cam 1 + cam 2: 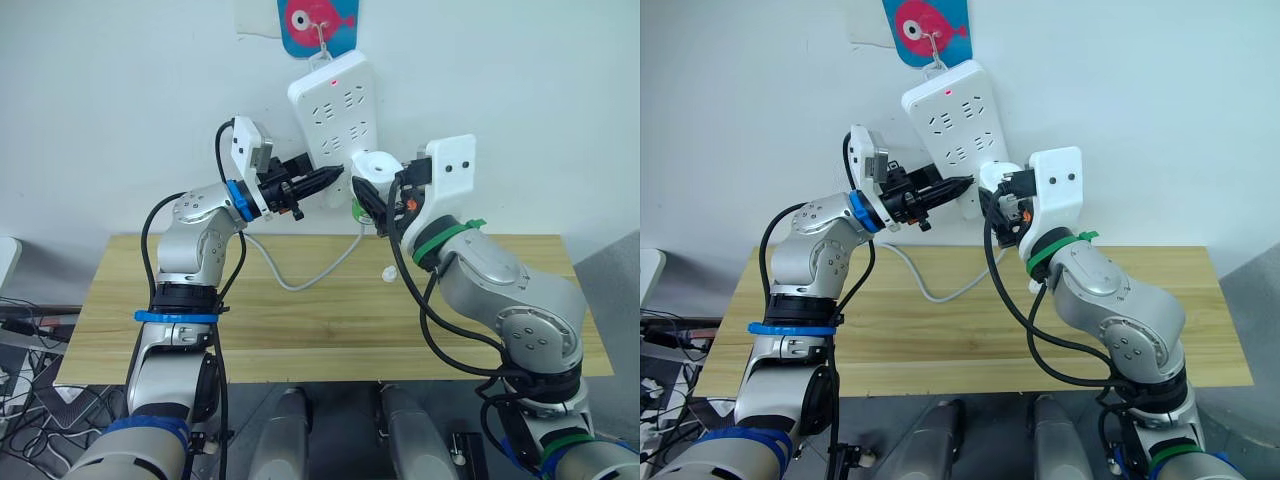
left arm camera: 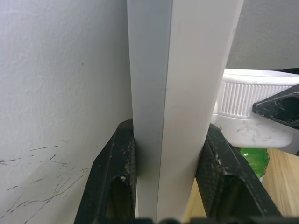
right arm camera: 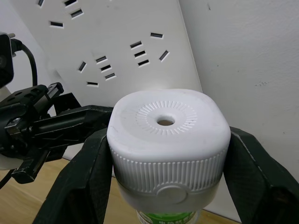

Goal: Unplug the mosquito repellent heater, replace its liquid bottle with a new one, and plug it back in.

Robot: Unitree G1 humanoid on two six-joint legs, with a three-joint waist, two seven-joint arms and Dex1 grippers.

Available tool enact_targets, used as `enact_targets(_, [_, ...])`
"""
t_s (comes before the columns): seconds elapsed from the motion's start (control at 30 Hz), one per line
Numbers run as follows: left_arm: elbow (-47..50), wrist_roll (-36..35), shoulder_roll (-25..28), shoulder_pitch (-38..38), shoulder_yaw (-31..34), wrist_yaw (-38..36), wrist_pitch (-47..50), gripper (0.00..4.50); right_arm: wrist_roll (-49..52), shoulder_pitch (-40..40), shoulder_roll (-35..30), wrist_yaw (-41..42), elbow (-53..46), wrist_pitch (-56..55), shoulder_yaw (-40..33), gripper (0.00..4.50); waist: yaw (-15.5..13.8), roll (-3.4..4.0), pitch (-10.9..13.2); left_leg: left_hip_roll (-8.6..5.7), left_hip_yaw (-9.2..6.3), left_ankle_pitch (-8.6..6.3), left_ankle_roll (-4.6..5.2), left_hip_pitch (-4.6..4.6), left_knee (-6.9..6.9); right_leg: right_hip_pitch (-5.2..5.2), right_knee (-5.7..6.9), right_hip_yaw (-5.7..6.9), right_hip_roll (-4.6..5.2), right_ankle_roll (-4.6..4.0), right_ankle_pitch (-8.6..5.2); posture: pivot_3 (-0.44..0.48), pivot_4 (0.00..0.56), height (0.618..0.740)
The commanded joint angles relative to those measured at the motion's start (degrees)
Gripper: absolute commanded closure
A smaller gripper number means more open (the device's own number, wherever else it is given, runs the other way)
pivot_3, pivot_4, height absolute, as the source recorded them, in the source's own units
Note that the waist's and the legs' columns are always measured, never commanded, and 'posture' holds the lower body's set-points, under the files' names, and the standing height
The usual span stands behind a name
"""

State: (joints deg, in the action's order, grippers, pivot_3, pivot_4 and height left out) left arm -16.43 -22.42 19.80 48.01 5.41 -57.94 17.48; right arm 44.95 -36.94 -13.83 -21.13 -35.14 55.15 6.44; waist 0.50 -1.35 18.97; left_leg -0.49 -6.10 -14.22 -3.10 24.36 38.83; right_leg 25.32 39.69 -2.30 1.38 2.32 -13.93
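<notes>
Left eye view: the power strip (image 1: 335, 118) hangs tilted on the wall above the counter (image 1: 300, 320), its red light on. The left gripper (image 1: 335, 178) reaches to the strip's lower edge from the robot's left, and the right gripper (image 1: 372, 205) comes in from the right around the mosquito repellent heater (image 1: 378, 167), which sits at the strip's lower right corner, apparently plugged in. A small white piece (image 1: 388, 272) lies on the counter below (too small to name).

Right eye view: the same arrangement, with the heater (image 1: 992, 177) between the two grippers and the cable (image 1: 930, 285) looping down to the counter.

Left wrist view: the left gripper's fingers (image 2: 114, 182) are clamped on the strip (image 2: 180, 93) edge-on, one finger on each face, steadying it. The heater's ribbed side (image 2: 243, 100) and the green liquid bottle (image 2: 254, 161) under it show just beyond.

Right wrist view: the right gripper's fingers (image 3: 91, 172) press on opposite sides of the heater (image 3: 168, 140), closed on its ribbed band.

Judging by its look, the heater is a light, stiff plastic shell; the ribbing gives grip where the smooth rounded top would slip. The ribbed band is the place to hold, since the bottle (image 3: 166, 217) below may turn or loosen.
</notes>
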Motion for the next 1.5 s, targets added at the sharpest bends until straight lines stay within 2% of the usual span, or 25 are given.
enact_targets(0.03, [4.63,-3.12,-2.33,0.3,-3.27,-3.34,0.99,3.2,-4.23,-3.03,1.11,1.07,2.71,-1.21,-1.75,1.6,0.02,0.0,0.0,0.0,0.0,0.01,-0.01,-0.01,0.0,0.0,0.01,0.0,-0.02,-0.01,0.01,0.105,0.259,0.74])
enact_targets(0.23, [2.51,-0.92,-1.48,0.28,-3.31,-3.36,-1.32,3.2,-4.98,-1.69,1.38,2.9,0.64,1.63,-1.88,1.6,-0.01,-0.01,-0.07,0.01,-0.02,0.02,-0.04,-0.03,-0.01,0.01,0.07,0.01,-0.09,-0.03,0.01,0.113,0.255,0.74])
enact_targets(0.37, [1.86,0.63,-1.07,-0.15,-3.8,-2.81,-2.66,3.2,-3.77,-0.23,1.78,4.03,-2.5,3.95,-3.31,0.24,-0.5,-0.01,-0.28,0.02,-0.02,0.03,-0.04,-0.02,-0.07,0.01,-0.02,0.01,-0.06,-0.03,0.01,0.114,0.254,0.74])
enact_targets(0.4, [1.7,0.9,-1.0,-0.24,-3.92,-2.49,-2.9,3.2,-3.2,0.24,1.82,4.31,-3.66,4.81,-3.84,0.04,-0.56,-0.05,-0.3,0.02,-0.09,0.02,-0.05,0.04,-0.09,0.01,-0.15,0.09,-0.05,-0.03,0.01,0.113,0.253,0.74])
enact_targets(0.5, [0.8,1.48,-0.75,-0.08,-4.21,-2.06,-4.02,3.2,-0.07,1.79,1.81,4.29,-7.86,8.58,-6.2,0.04,-0.68,-0.06,-0.39,0.04,-0.11,0.09,-0.19,0.24,-0.23,0.03,-0.66,0.15,0.01,-0.03,0.01,0.11,0.253,0.74])
enact_targets(0.77, [-1.76,1.79,-0.39,0.74,-4.6,-2.24,-5.89,3.2,12.54,6.18,0.08,2.4,-17.9,18.03,-14.47,0.04,-0.69,-0.12,-0.6,-0.05,-0.06,0.1,-0.18,0.38,-0.59,0.1,-0.78,0.19,0.36,-0.01,0.01,0.094,0.256,0.74])
enact_targets(0.87, [-2.77,1.79,-0.2,1.15,-4.64,-2.58,-6.38,3.2,19.02,9.58,-4.25,2.59,-20.61,18.49,-18.41,0.04,-0.68,-0.12,-0.71,-0.04,-0.09,0.02,-0.02,0.36,-0.59,0.1,-0.8,0.23,0.34,0.0,0.0,0.088,0.261,0.74])
enact_targets(1.0, [-4.05,1.82,0.11,1.58,-4.84,-3.39,-6.81,3.2,28.27,15.09,-13.43,4.74,-22.05,14.63,-22.72,0.04,-0.59,-0.16,-0.85,-0.06,-0.06,-0.01,0.05,0.36,-0.57,0.07,-0.83,0.2,0.36,0.0,0.0,0.081,0.267,0.74])
enact_targets(1.1, [-5.56,2.26,0.25,2.27,-5.11,-3.76,-7.71,3.2,30.21,15.79,-18.75,7.76,-21.6,10.97,-22.8,0.63,-0.46,-0.18,-0.88,-0.05,-0.03,0.0,0.09,0.3,-0.57,0.06,-0.79,0.18,0.34,0.0,0.0,0.081,0.269,0.74])
enact_targets(1.27, [-7.98,3.06,0.88,3.4,-5.08,-3.7,-8.91,3.2,28.66,14.37,-22.31,9.46,-19.22,6.28,-19.97,2.38,-0.56,-0.22,-0.95,-0.05,-0.08,0.02,0.12,0.26,-0.53,-0.01,-0.76,0.23,0.31,0.01,0.0,0.091,0.273,0.74])
enact_targets(1.4, [-8.97,2.84,2.81,3.28,-4.1,-4.45,-8.39,1.82,25.91,13.31,-23.23,11.39,-17.39,3.5,-17.42,3.95,-0.46,-0.22,-0.96,-0.1,-0.06,0.02,0.12,0.26,-0.51,0.0,-0.74,0.19,0.31,0.0,0.0,0.13,0.277,0.74])
enact_targets(1.47, [-8.08,2.64,5.15,2.32,-3.06,-5.06,-7.58,1.21,24.4,12.82,-23.44,13.26,-16.4,2.17,-16.15,4.5,-0.43,-0.22,-0.96,-0.07,-0.07,0.02,0.12,0.26,-0.53,0.03,-0.76,0.21,0.24,0.0,0.0,0.151,0.28,0.74])
enact_targets(1.5, [-7.26,2.68,6.32,1.7,-2.95,-5.44,-7.37,0.88,23.52,12.69,-23.66,14.29,-15.93,1.6,-15.54,4.5,-0.41,-0.22,-0.96,-0.07,-0.07,0.02,0.12,0.26,-0.57,0.05,-0.75,0.21,0.23,0.0,0.0,0.167,0.282,0.74])
